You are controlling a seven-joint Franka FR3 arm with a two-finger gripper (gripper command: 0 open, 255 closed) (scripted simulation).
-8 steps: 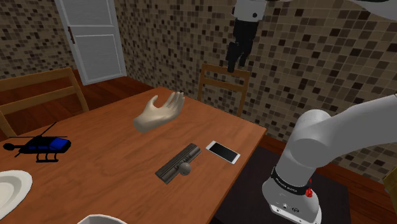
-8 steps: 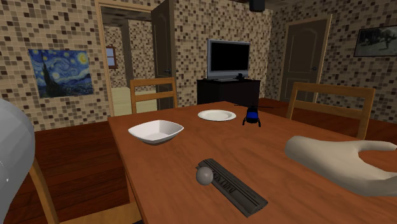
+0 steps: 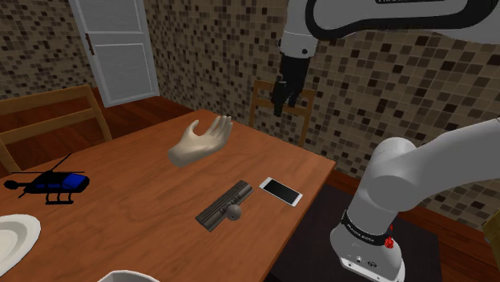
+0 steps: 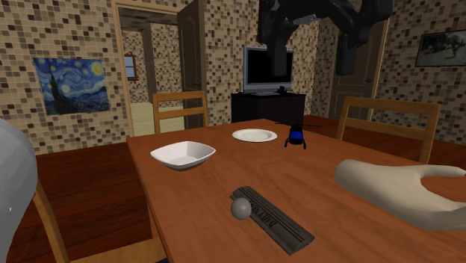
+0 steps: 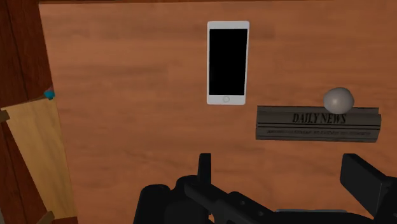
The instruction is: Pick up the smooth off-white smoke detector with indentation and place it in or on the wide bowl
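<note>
the small smooth grey round smoke detector lies on the brown wooden desk, right against the long edge of a dark folded newspaper near one of its ends. a white smartphone with a black screen lies flat just beside that newspaper. the white arm hangs high above the desk's edge by a wooden chair, and its black jaws stand wide apart, holding nothing, well above the detector. the wide white bowl sits farther along the desk, well apart from the detector, with a round white plate and a blue toy helicopter beyond it. a beige model hand lies palm up near the desk's far corner.
</note>
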